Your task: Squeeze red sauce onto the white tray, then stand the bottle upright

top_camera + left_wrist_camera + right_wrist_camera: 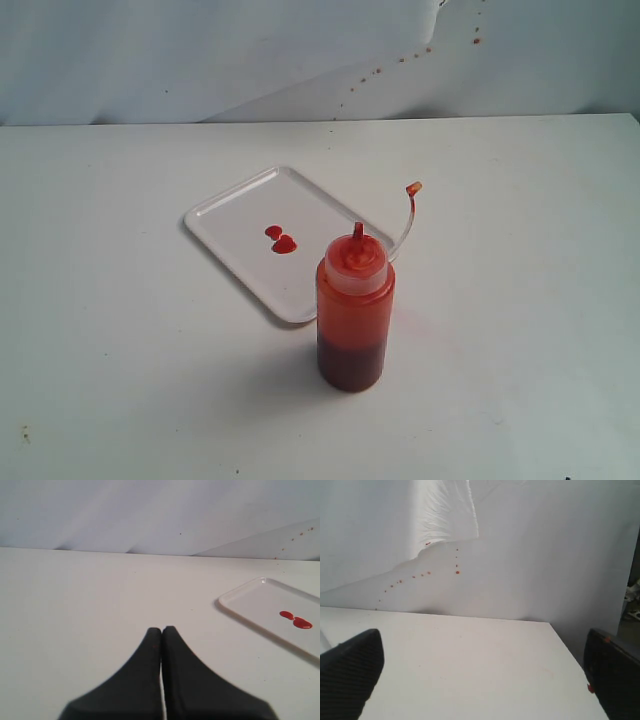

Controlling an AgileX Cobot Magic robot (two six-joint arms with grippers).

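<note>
Red-orange bottle (355, 305) (darker at its base); red sauce (285, 243) blobs on white tray (238, 214).

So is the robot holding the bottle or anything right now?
No, nothing is held. The left pincer is shut on air, the right pincer is open and empty, and the bottle stands by itself beside the white tray.
</note>
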